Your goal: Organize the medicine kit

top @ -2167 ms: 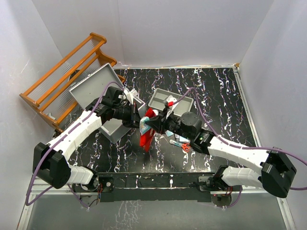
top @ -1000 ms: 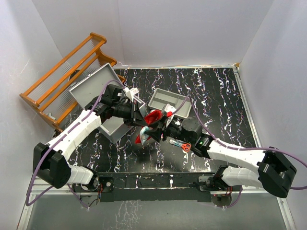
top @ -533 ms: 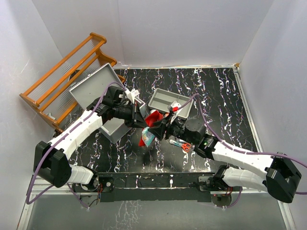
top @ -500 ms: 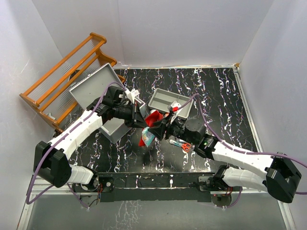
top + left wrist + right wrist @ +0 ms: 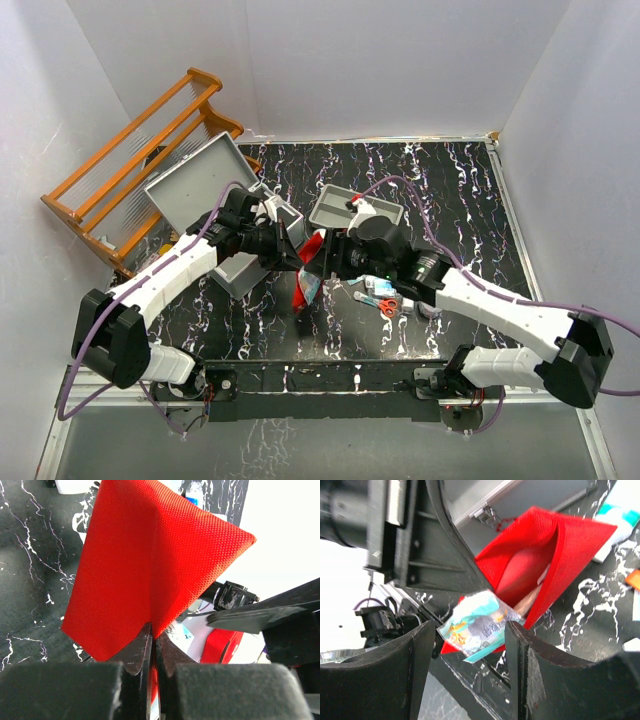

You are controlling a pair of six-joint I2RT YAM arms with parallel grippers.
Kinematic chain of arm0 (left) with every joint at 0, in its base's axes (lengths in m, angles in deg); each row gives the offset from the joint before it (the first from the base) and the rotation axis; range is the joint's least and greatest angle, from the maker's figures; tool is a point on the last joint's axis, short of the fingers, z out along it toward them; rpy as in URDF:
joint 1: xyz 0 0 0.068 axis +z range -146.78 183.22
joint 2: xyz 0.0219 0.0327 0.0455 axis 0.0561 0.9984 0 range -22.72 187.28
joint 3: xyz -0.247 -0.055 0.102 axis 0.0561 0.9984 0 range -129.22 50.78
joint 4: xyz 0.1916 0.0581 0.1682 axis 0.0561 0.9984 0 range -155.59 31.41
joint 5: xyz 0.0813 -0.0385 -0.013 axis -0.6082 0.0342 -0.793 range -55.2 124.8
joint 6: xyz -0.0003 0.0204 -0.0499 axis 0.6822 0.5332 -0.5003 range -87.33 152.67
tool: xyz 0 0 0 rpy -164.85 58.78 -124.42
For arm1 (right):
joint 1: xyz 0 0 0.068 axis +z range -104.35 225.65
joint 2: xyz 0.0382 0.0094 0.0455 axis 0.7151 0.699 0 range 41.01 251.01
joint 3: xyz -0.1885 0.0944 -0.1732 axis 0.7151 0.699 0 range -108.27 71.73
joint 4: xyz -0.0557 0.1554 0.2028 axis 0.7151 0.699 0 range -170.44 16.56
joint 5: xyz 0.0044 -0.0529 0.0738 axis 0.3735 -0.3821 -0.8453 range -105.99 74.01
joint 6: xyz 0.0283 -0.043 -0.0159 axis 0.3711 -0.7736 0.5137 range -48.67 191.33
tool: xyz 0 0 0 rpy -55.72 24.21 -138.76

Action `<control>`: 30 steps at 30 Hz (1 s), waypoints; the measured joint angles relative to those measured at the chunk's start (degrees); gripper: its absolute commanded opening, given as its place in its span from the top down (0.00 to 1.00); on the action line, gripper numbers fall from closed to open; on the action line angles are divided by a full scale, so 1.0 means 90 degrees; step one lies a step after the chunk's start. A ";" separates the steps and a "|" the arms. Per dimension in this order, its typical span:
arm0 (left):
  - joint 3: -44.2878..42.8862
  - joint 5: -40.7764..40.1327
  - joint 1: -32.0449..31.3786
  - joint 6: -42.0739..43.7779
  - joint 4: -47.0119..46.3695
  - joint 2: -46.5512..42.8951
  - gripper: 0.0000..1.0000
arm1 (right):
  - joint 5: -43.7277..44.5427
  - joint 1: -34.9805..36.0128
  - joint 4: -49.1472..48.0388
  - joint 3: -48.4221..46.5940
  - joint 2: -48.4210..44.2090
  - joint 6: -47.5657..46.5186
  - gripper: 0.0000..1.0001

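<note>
The red fabric pouch (image 5: pixel 150 555) hangs by its edge from my left gripper (image 5: pixel 153 632), whose jaws are pinched shut on the cloth. In the top view the left gripper (image 5: pixel 290 252) holds the pouch (image 5: pixel 308 275) over the table, just right of the medicine kit (image 5: pixel 238 268), a grey case with its lid (image 5: pixel 190 180) raised. My right gripper (image 5: pixel 470 640) stands open at the pouch's mouth (image 5: pixel 540 555). A teal and white packet (image 5: pixel 477 625) sticks out of the pouch between the spread fingers, and neither finger presses on it. The right gripper (image 5: pixel 325 262) meets the pouch from the right.
A shallow grey tray (image 5: pixel 340 205) lies behind the right wrist. Red scissors (image 5: pixel 388 307) and small packets lie under the right forearm. A wooden rack (image 5: pixel 130 160) stands at the far left behind the kit's lid. A white and teal tube (image 5: pixel 620 510) lies on the table.
My right gripper has opened wider and let go of the packet, which now sits partly in the pouch. The right wrist has turned. The left gripper keeps its grip.
</note>
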 measured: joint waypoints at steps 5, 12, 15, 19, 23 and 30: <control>0.0061 -0.0148 0.0000 -0.0146 -0.0153 0.0017 1.00 | -0.0068 0.0262 0.0806 -0.0359 0.0554 0.0046 0.43; 0.0160 -0.0177 0.0000 -0.0221 -0.0265 0.0107 1.00 | 0.0262 0.0680 0.1110 -0.0583 0.0787 -0.0182 0.44; 0.0160 -0.0165 0.0000 -0.0231 -0.0325 0.0107 1.00 | 0.0556 0.0840 0.1093 -0.0663 0.0940 -0.0308 0.46; 0.0163 -0.0114 0.0000 -0.0231 -0.0406 0.0107 1.00 | 0.0920 0.1039 0.1010 -0.0663 0.1105 -0.0578 0.48; 0.0204 -0.0029 0.0000 -0.0228 -0.0517 0.0107 1.00 | 0.1166 0.1166 0.0590 -0.0639 0.1132 -0.0857 0.57; 0.0367 0.0107 0.0000 -0.0211 -0.0653 0.0107 1.00 | 0.1494 0.1195 -0.0180 -0.0209 0.0979 -0.0872 0.82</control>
